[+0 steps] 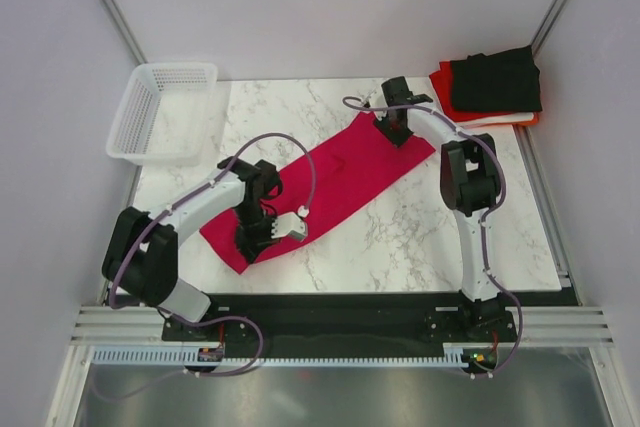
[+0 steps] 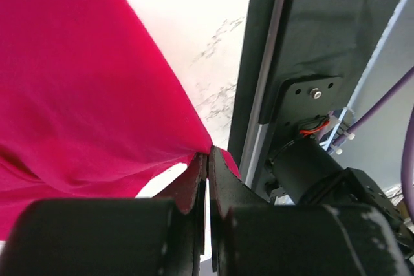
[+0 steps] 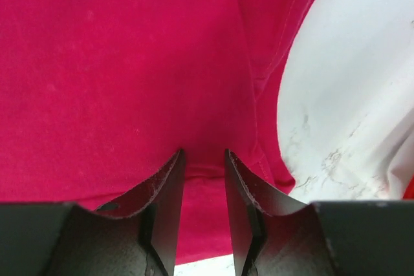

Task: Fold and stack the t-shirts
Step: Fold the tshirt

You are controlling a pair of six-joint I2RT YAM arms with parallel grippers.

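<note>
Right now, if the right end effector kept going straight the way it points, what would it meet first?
The crimson-pink t-shirt. The right end effector points down at it, jaws slightly apart, and cloth fills the line ahead. How close the tips are I cannot tell; they may already touch.

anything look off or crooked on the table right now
Nothing spilled or damaged. The crimson shirt lies slantwise across the table, drawn into a long strip between the left gripper and right gripper. In the far right stack, the black shirt sits offset, baring the orange-red shirt at its edge.
</note>
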